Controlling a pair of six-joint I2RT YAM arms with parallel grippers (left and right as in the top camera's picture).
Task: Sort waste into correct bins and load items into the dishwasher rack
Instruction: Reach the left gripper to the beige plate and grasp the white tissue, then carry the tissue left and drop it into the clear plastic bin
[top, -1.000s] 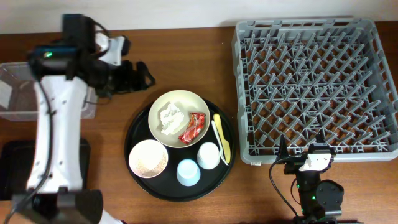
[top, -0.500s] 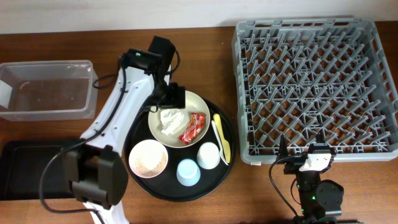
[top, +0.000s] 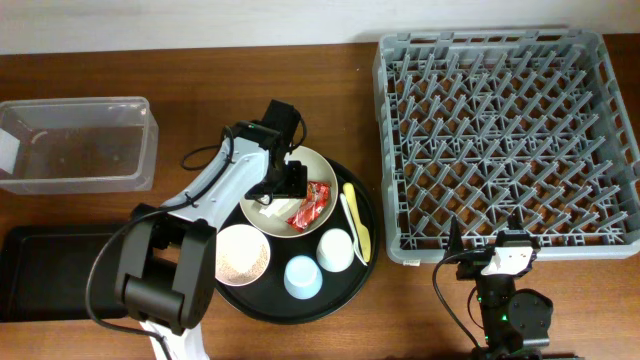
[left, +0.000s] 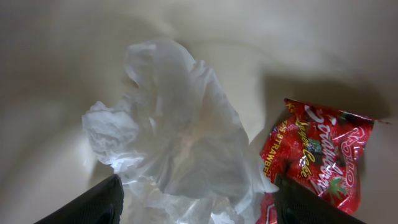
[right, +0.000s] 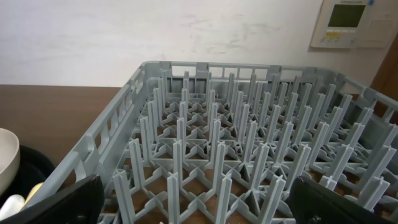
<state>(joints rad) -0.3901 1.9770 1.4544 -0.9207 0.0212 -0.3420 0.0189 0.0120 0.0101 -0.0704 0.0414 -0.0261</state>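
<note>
Left gripper (left: 198, 202) now sits lower over plate (top: 320, 162); jaws apart, tissue (left: 174, 143) directly between them, wrapper (left: 317, 155) just right.

A large square grey plastic rack (right: 249, 143) with upright pegs fills most of the frame; left of the rack lies a brown wooden tabletop (right: 56, 118); at its lower left sit a white rounded dish edge (right: 5, 158), a black round tray (right: 34, 168) and a pale yellow plastic utensil tip (right: 13, 202); the right gripper's (right: 199, 208) dark fingertips (right: 62, 202) flank the rack's near edge, spread wide.
</note>
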